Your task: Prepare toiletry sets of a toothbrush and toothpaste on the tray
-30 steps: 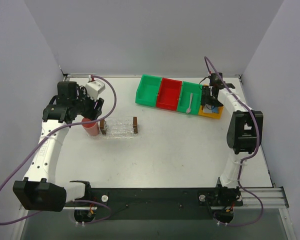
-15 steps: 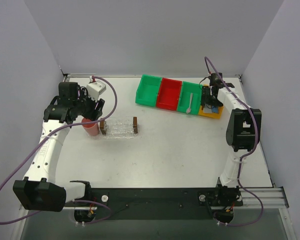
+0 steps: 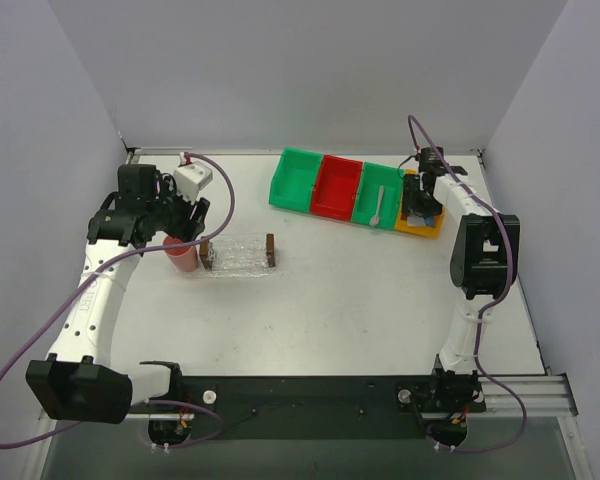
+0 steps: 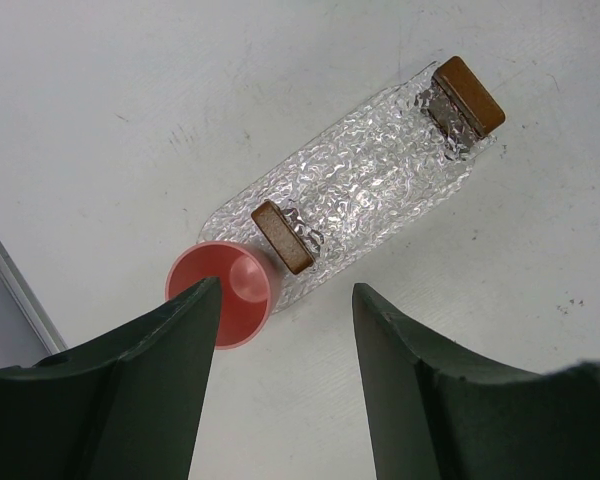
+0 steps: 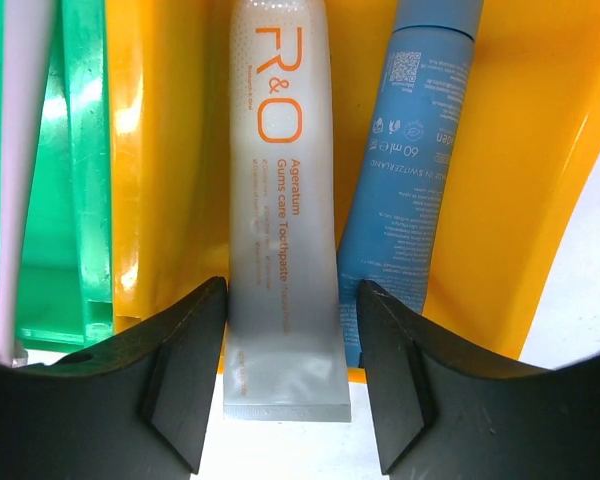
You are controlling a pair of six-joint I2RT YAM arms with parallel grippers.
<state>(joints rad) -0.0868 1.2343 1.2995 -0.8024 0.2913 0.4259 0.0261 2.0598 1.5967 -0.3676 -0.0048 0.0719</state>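
1. Comparing with 1 second ago, the right arm's elbow has edged slightly toward the bins. The right end effector [image 3: 420, 200] stays over the yellow bin [image 3: 427, 229], and the left arm shows no visible move.
2. That small shift suggests the right arm is settling its aim for a toothpaste pick. Nothing lies in the tray [image 3: 240, 253] yet, so the task looks barely begun.
3. In the right wrist view the right end effector [image 5: 290, 300] is open, its 2 fingers straddling the grey tube [image 5: 280, 200] and gripping nothing. Whether either finger touches the tube cannot be told.
4. The grey tube lies flat in the yellow bin with its orange lettering up, and its crimped end juts over the bin's rim. The blue tube [image 5: 405, 160] lies just beside it in the same bin.
5. The toothbrush [image 3: 380, 205], a thin pale stick, lies in the neighbouring green bin [image 5: 80, 150].
6. The left end effector [image 4: 285, 300] is open and empty, and hovers above the cup [image 4: 225, 290] and the tray's near end.
7. The tray is clear and dimpled, with 1 brown block at each short end. It sits on the bench [image 4: 130, 100] with the cup just beside 1 end.
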